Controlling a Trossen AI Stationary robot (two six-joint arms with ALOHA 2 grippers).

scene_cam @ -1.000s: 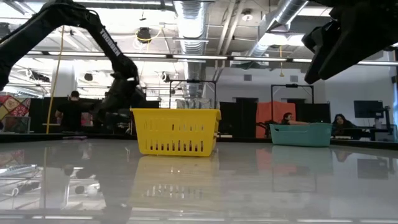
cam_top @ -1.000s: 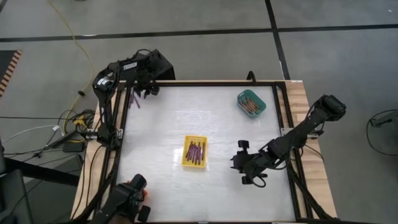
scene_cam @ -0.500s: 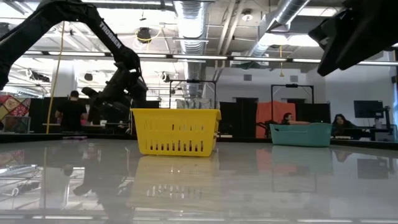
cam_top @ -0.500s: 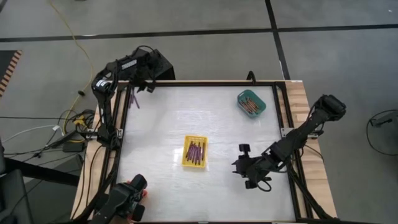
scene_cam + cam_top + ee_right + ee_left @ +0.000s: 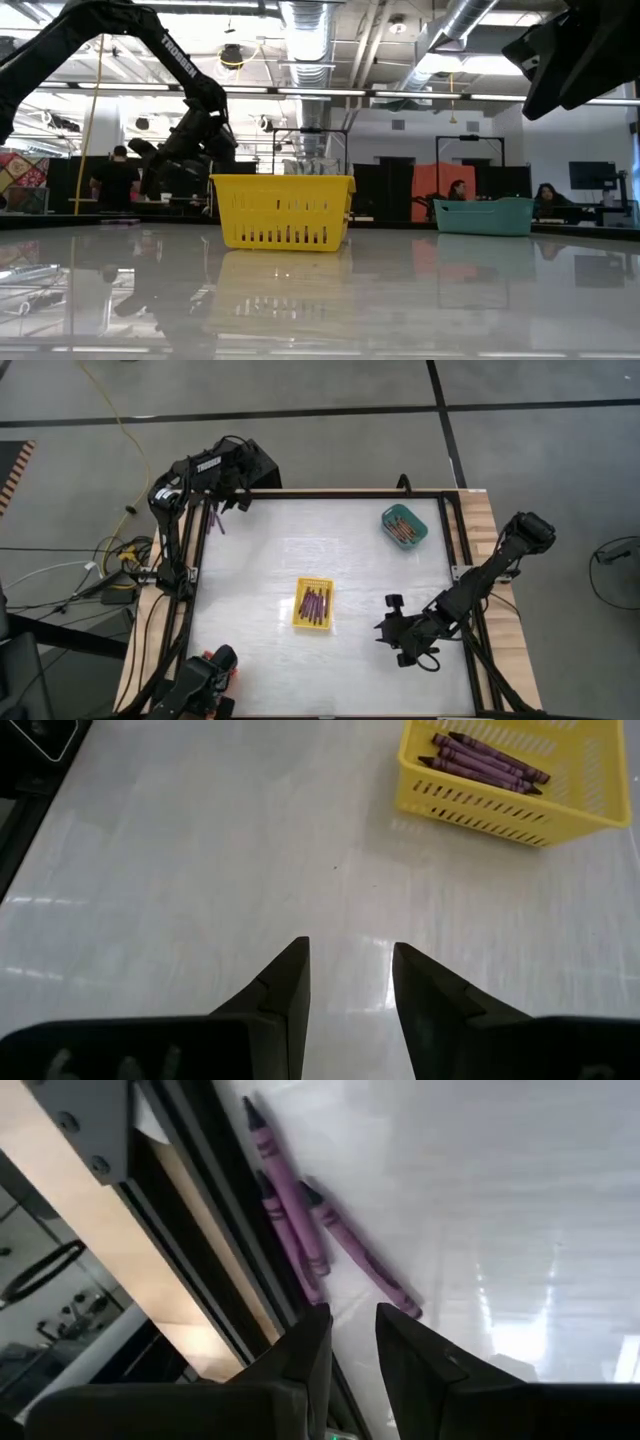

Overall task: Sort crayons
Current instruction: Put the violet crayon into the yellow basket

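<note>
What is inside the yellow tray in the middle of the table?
The yellow tray holds several purple crayons lying side by side. Anything under them is covered.

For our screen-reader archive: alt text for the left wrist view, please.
Three purple crayons lie side by side on the white table, along its dark edge rail. The left gripper points toward them, fingers slightly apart, holding nothing.

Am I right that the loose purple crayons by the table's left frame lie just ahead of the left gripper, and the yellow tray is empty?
Not quite: the yellow tray holds purple crayons, as the right wrist view shows. The loose purple crayons do lie ahead of the left gripper.
</note>
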